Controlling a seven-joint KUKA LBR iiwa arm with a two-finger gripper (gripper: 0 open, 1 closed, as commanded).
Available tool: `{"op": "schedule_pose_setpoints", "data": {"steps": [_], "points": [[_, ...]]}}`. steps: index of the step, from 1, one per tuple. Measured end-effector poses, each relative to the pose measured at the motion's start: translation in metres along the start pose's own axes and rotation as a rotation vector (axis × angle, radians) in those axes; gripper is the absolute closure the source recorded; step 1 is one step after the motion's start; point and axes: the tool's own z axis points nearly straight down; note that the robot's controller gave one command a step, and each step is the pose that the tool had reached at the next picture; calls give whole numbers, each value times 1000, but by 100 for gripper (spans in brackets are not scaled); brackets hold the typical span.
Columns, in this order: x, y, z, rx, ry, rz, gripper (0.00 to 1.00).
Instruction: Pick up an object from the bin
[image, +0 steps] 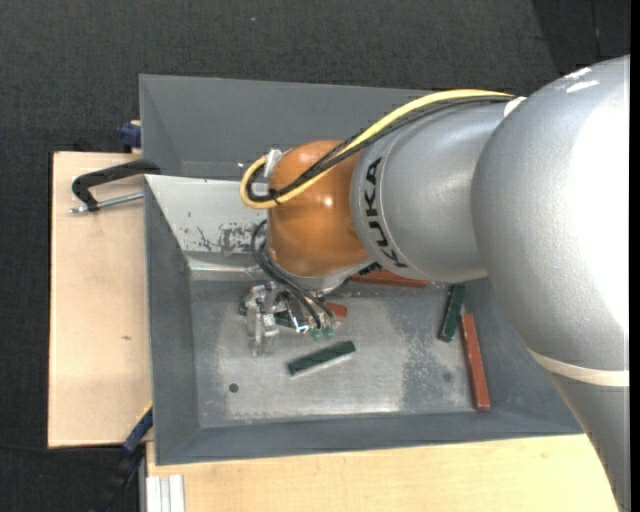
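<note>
My gripper (265, 322) hangs low over the left middle of the bin floor, its metal fingers pointing down under the orange cover. A dark green flat bar (321, 359) lies on the floor just right of and below the fingers, apart from them. Nothing shows between the fingers. A small orange-red piece (338, 311) peeks out beside the gripper's right side, partly hidden by it.
A short dark green stick (451, 312) and a long red-brown stick (475, 362) lie along the bin's right wall. Another red strip (400, 282) shows under the arm near the back. The arm covers the bin's upper right.
</note>
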Motion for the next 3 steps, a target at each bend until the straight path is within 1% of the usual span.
{"op": "schedule_pose_setpoints", "data": {"steps": [1, 2, 3], "points": [[-1, 23, -1, -1, -3, -118, 100], [31, 45, -34, 0, 2, 175, 0], [32, 45, -34, 0, 2, 176, 0]]}}
